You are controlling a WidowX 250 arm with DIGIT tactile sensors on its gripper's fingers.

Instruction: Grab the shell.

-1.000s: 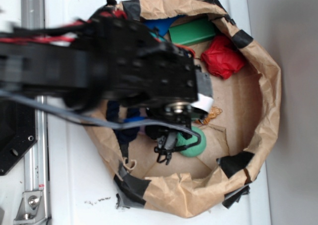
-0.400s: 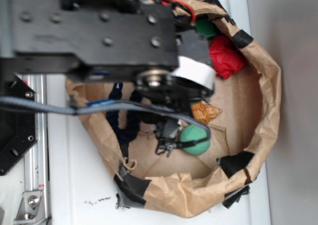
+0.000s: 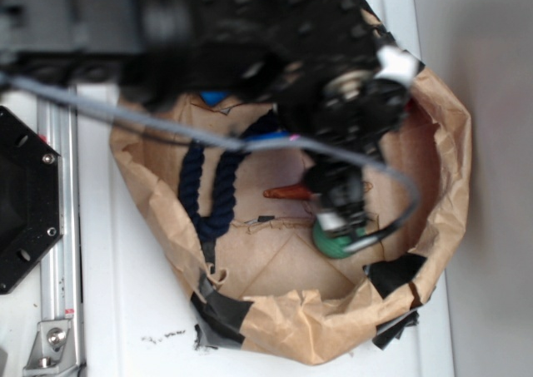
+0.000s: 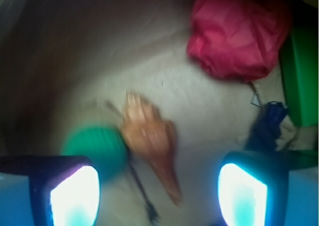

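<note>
Only the wrist view shows the whole shell [image 4: 150, 145], blurred, on the bin floor touching the green ball [image 4: 94, 148], between the spread fingertips [image 4: 75, 196] of the gripper [image 4: 158, 196]. Exterior: arm hides most of it; paper wall [image 3: 454, 169] stands near.

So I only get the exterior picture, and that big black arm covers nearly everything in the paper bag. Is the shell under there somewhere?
Observer: Yes. The wrist view shows the whole shell, lying with its long point aimed toward the bottom of the picture, in the gap between the two fingers.
Operator: Has the end effector closed on it?
Observer: No. The end effector is open, with clear space between each finger and the shell.
Operator: Anything crowding it?
Observer: The green ball sits right beside the shell; blur hides whether they touch. The red cloth lies well apart.
</note>
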